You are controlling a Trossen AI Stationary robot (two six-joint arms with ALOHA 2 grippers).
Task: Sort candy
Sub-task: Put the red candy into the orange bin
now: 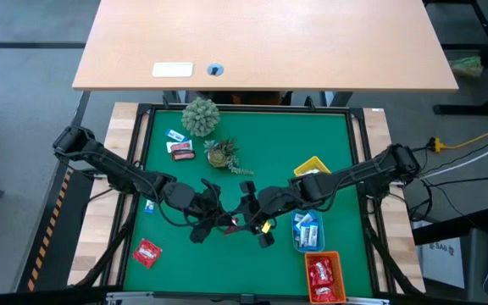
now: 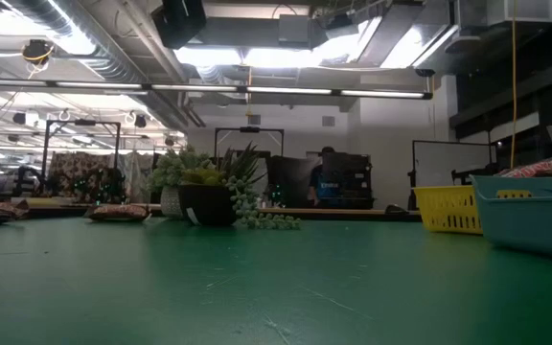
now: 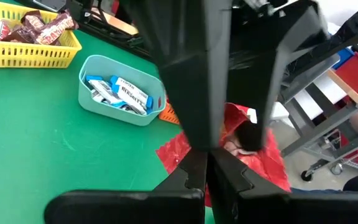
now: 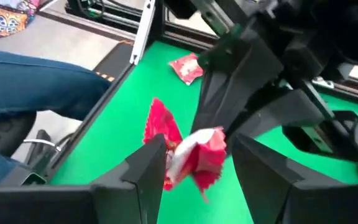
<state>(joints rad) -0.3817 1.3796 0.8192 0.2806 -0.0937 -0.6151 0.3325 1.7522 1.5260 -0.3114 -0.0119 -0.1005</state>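
Orange plastic tray (image 1: 307,280) at 5 o'clock on the green desk (image 1: 329,135) already holds several shiny red packets (image 1: 323,276). Across from it, at 7 o'clock, one loose red packet (image 1: 147,252) lies flat on the green, unsorted. Just beyond the orange tray stands the pale blue plastic tub (image 1: 296,237), filled with blue-and-white wrapped sweets (image 1: 308,230).

At the middle of the desk the two tools meet. The left tool (image 3: 207,177) has its fingers pressed together, and it seems to be pinching the edge of a crumpled red packet (image 4: 197,155), which hangs clear of the green. The right tool (image 4: 201,168) stands with its fingers spread, one on either side of that packet. One finger touches the packet and the other is apart from it, so the right tool does not yet grip it. This looks like a handover towards the arm nearer the trays.

At 3 o'clock the yellow slotted basket (image 1: 313,163) holds dark brown mini bars. Farther off, at 11 o'clock, a blue-and-white sweet (image 1: 175,135) and a maroon bar (image 1: 180,151) lie unsorted. A tiny blue sweet (image 1: 149,204) lies at 9 o'clock. Two small green plants (image 1: 200,116) stand at 12 o'clock.

Judging from this, most of the candy is sorted; the packet in hand and about four loose pieces are left
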